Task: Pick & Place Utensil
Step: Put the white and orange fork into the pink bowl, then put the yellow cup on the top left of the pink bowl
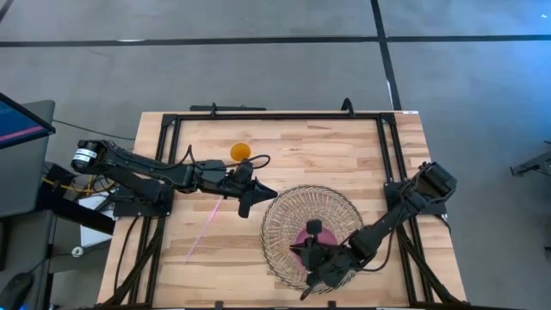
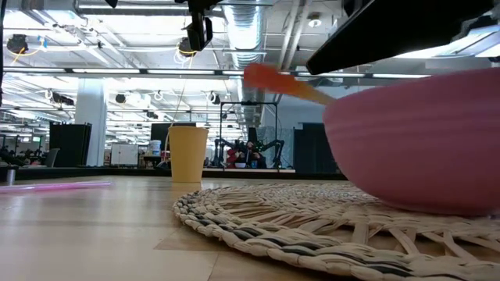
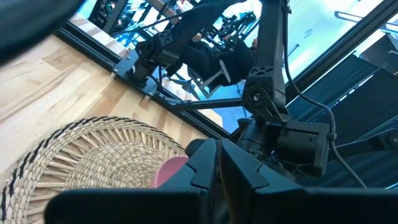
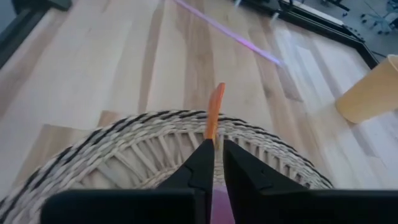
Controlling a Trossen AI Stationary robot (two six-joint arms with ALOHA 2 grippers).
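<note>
orange utensil [image 4: 214, 111] sits pinched in the right end effector [image 4: 214, 163] above the pink bowl [image 2: 414, 148]; left end effector [image 1: 244, 197] pressed together.

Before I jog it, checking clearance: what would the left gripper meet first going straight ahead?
Probably the right arm, ahead of the left gripper; depth is unclear.

Orange utensil [image 4: 215, 111], pink bowl [image 2: 414, 148], tan black-striped woven mat [image 1: 284, 215], yellow cup [image 2: 188, 154], pink straw [image 1: 205, 226].
</note>
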